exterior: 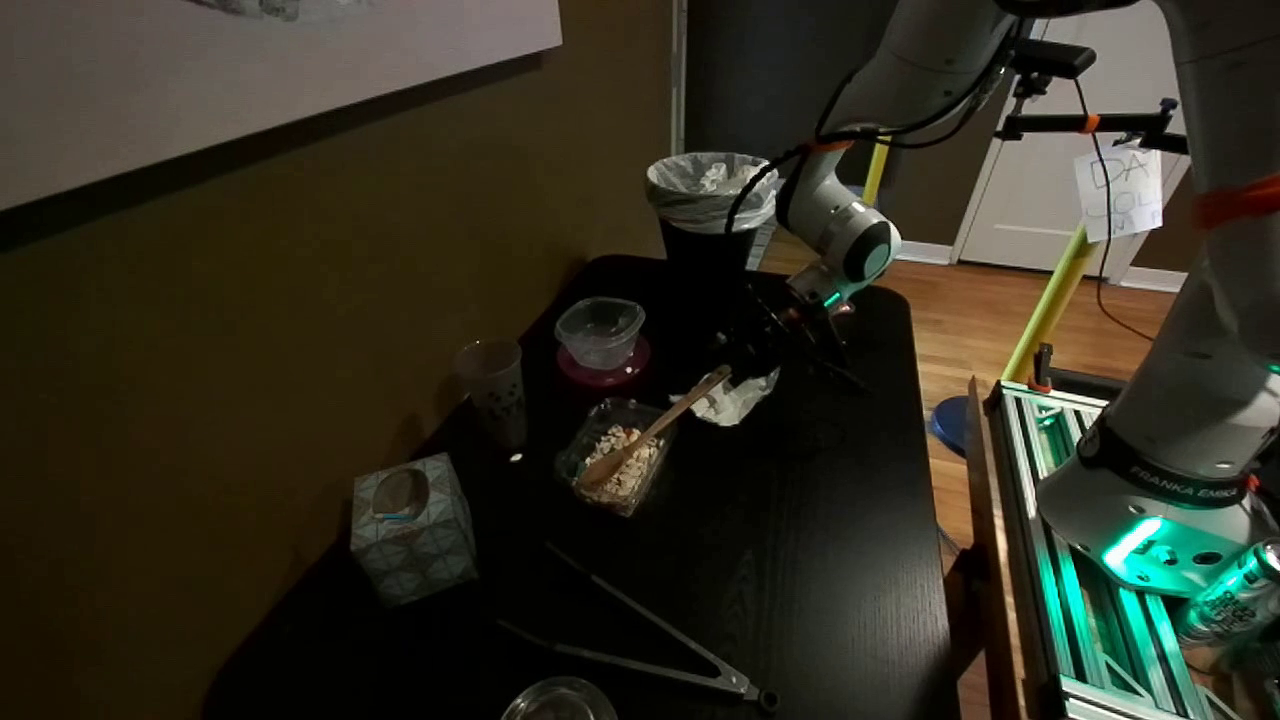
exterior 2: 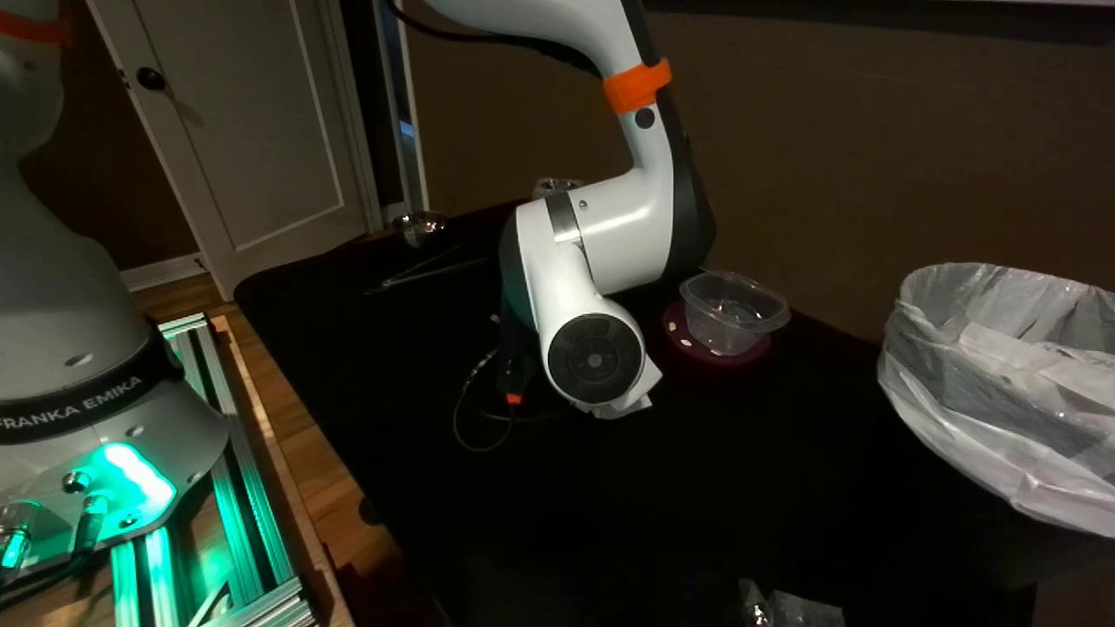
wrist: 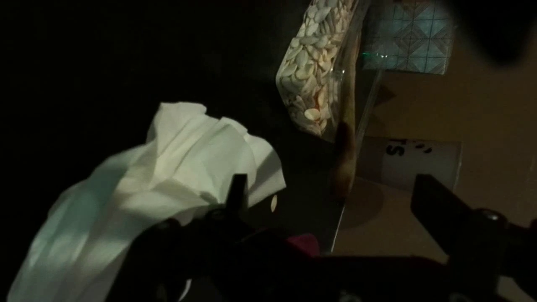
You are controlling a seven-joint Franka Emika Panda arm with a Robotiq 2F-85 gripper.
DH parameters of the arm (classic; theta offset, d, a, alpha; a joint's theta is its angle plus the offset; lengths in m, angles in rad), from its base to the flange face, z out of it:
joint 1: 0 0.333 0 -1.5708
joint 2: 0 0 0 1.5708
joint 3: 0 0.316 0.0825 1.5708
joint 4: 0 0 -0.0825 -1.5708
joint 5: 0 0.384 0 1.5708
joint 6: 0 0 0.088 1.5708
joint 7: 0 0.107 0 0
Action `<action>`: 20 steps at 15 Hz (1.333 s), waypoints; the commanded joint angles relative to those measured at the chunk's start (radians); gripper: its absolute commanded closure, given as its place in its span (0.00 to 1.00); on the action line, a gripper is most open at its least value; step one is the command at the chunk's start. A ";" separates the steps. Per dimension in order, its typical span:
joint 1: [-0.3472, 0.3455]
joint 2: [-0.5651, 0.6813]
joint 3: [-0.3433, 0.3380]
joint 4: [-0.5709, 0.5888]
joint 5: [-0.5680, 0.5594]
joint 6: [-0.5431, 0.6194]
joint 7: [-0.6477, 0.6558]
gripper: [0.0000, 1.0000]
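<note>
White tissue (wrist: pixel 197 155) near spread gripper (wrist: pixel 330 184), table edge (wrist: pixel 340 220) beyond

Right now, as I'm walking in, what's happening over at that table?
A robot arm has its open gripper low over the black table, near a crumpled white tissue. Nothing appears gripped; whether the gripper touches the tissue is unclear. Beside the tissue, a wooden spoon lies across a clear container of pale seeds.
</note>
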 commanded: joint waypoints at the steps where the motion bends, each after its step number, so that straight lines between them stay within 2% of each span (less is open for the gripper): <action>1: 0.012 0.018 0.012 0.002 0.020 0.007 0.025 0.00; 5: 0.006 0.029 0.028 0.008 0.018 -0.033 0.029 0.00; 7: 0.008 0.032 0.031 0.015 -0.026 -0.063 0.086 0.00; 10: 0.012 0.025 0.033 0.017 -0.020 -0.078 0.108 0.00; 20: 0.009 0.026 0.035 0.035 -0.048 -0.106 0.113 0.00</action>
